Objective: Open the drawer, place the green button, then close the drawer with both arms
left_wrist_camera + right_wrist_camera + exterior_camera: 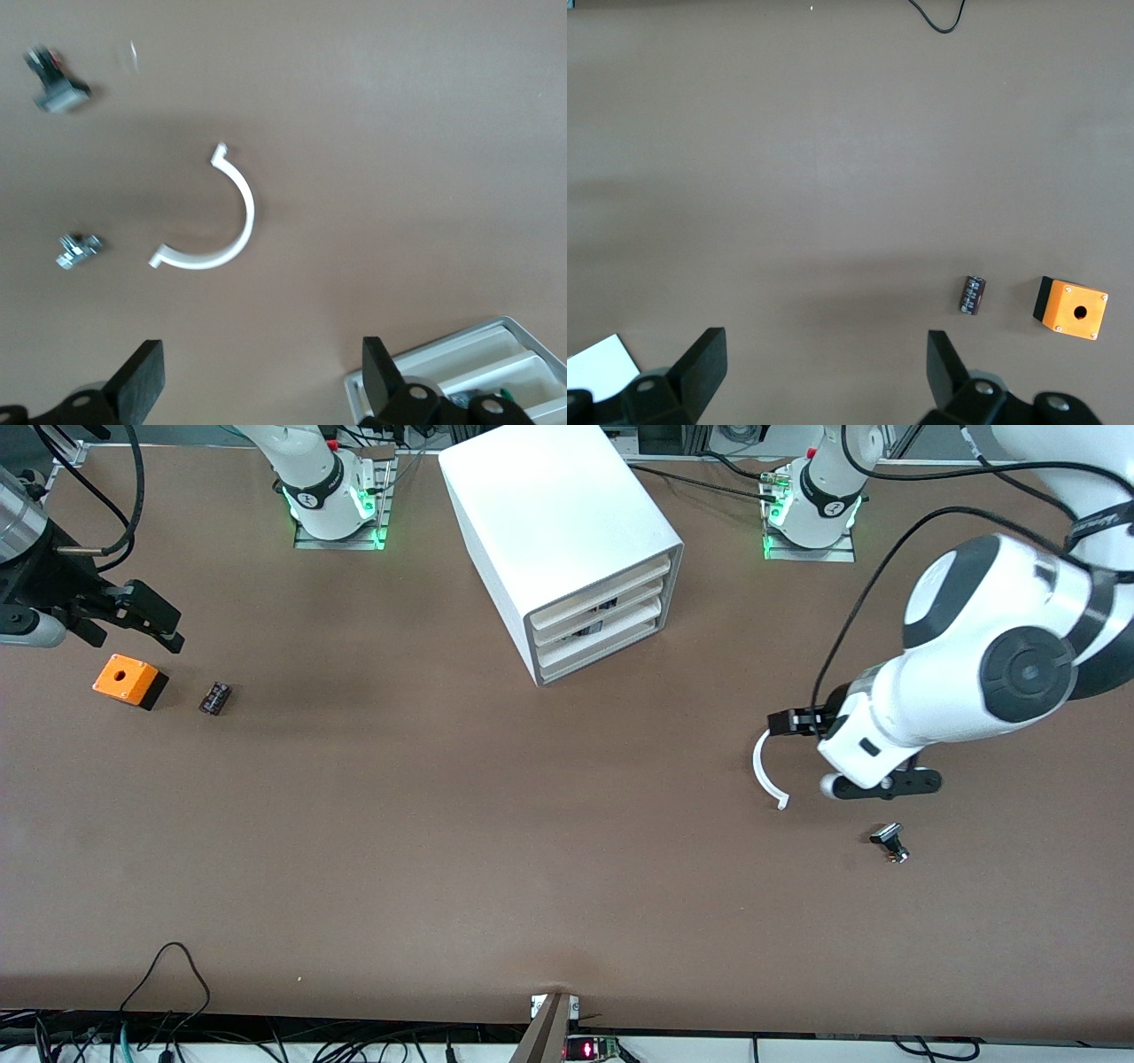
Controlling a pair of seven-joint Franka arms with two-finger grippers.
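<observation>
The white cabinet (567, 522) stands between the arms' bases, and all three drawers look shut. The drawer (598, 648) is the lowest one. No green-capped button shows on the table. A green speck (503, 393) sits among the drawer fronts, and I cannot tell what it is. My left gripper (811, 724) is open and empty in the air, over the table beside a white arc-shaped piece (764, 771). Its fingers (142, 390) frame bare table. My right gripper (166, 627) is open and empty, over the table near the orange box (128, 680).
A black-capped metal button (889, 841) lies nearer the front camera than the left gripper; it also shows in the left wrist view (58, 84). A small metal part (78, 250) lies by the arc (232, 221). A small dark component (215, 697) lies beside the orange box (1070, 308).
</observation>
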